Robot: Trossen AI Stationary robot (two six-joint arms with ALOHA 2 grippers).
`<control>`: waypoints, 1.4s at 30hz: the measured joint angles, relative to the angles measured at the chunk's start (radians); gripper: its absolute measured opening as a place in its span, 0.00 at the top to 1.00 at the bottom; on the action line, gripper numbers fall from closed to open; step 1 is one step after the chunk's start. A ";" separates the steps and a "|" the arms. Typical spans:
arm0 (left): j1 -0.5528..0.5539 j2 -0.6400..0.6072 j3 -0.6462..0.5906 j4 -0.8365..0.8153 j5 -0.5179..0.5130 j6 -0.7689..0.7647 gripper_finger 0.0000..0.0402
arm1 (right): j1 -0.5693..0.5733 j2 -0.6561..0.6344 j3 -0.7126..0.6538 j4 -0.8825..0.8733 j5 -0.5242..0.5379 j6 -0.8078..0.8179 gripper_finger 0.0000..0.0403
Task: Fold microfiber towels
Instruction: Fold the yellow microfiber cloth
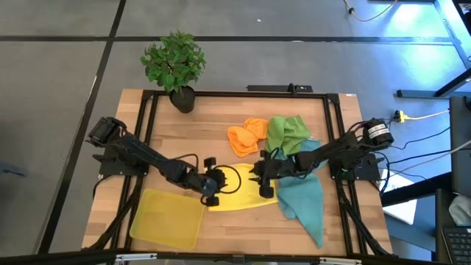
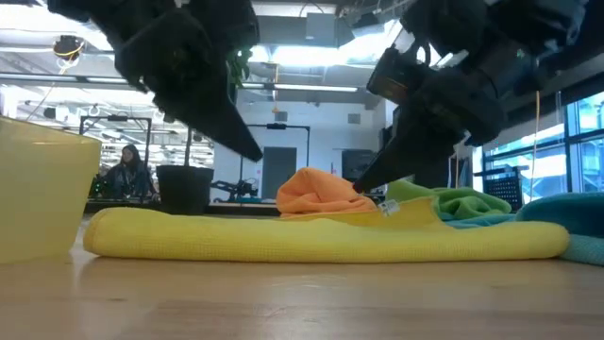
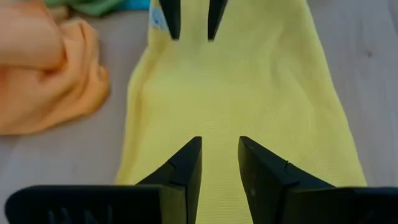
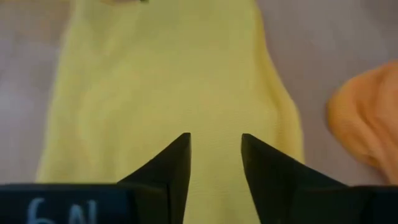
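The yellow towel (image 1: 239, 197) lies folded into a broad rectangle near the table's (image 1: 221, 125) middle, just right of the yellow tray (image 1: 168, 218). The left gripper (image 3: 219, 163) hangs over the towel's left end, fingers parted and empty. The right gripper (image 4: 215, 157) hangs over the right end, also parted, gripping nothing. To their right sprawls a teal towel (image 1: 305, 202). Farther back sit the orange towel (image 1: 246, 136) and green towel (image 1: 285, 132), bunched side by side. A potted plant (image 1: 175, 65) stands at the far edge.
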 joint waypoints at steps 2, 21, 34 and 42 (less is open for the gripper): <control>-0.001 0.025 0.000 0.000 0.008 -0.015 0.76 | -0.031 0.000 -0.046 0.073 -0.046 0.001 0.71; -0.007 0.062 0.000 0.023 0.088 -0.067 0.76 | -0.207 -0.001 -0.198 0.217 0.016 0.099 0.93; -0.039 0.062 0.000 0.126 0.105 -0.062 0.76 | -0.200 -0.132 -0.198 0.196 -0.093 0.056 0.93; -0.110 0.062 0.000 0.117 0.108 -0.082 0.76 | -0.103 -0.201 -0.198 0.148 -0.156 -0.001 0.93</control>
